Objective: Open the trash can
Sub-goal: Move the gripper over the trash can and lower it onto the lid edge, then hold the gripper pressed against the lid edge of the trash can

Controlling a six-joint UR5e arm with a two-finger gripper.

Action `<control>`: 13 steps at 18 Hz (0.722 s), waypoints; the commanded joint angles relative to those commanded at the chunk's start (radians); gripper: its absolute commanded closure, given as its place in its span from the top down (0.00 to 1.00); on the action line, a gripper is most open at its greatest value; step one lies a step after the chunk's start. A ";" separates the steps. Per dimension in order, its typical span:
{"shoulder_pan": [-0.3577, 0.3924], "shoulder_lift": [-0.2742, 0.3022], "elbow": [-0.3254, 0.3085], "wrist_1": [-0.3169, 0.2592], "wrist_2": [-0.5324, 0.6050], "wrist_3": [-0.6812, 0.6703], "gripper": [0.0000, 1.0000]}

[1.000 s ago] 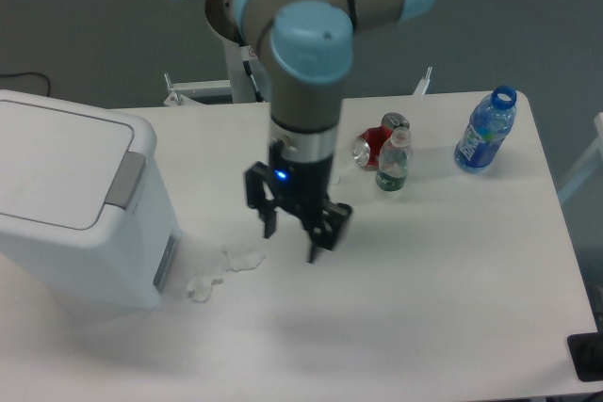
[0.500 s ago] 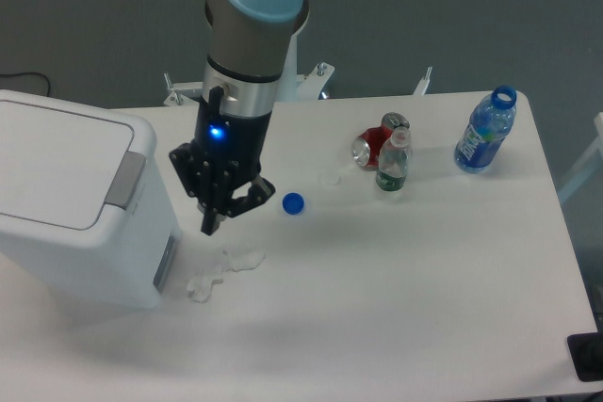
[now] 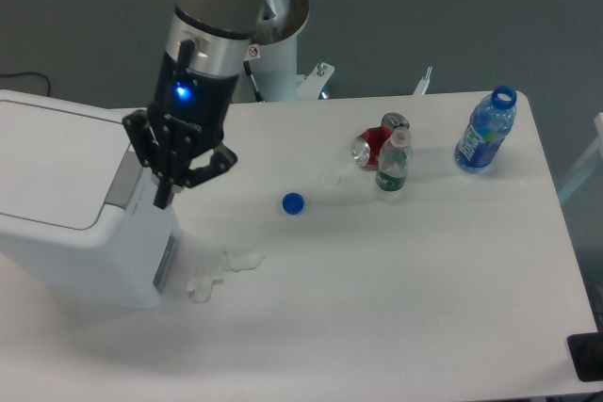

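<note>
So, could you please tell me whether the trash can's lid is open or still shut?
Shut. The trash can has its flat lid lying level, and the pincer is beside the grey push panel.

The trash can (image 3: 66,204) sits at the table's (image 3: 405,308) left edge; the gripper (image 3: 174,181) hangs over its right side. A cap (image 3: 293,202) lies mid-table, with bottles (image 3: 393,163) right of it.

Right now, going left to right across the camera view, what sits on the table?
trash can → crumpled white scraps → blue bottle cap → red can → small green-label bottle → blue bottle. The pincer hangs at the trash can's right edge.
</note>
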 joint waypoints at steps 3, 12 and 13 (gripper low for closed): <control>-0.014 0.006 -0.022 -0.002 0.000 0.000 0.00; -0.032 -0.001 -0.042 -0.002 0.009 -0.002 0.00; -0.032 -0.003 -0.042 0.000 0.011 -0.002 0.00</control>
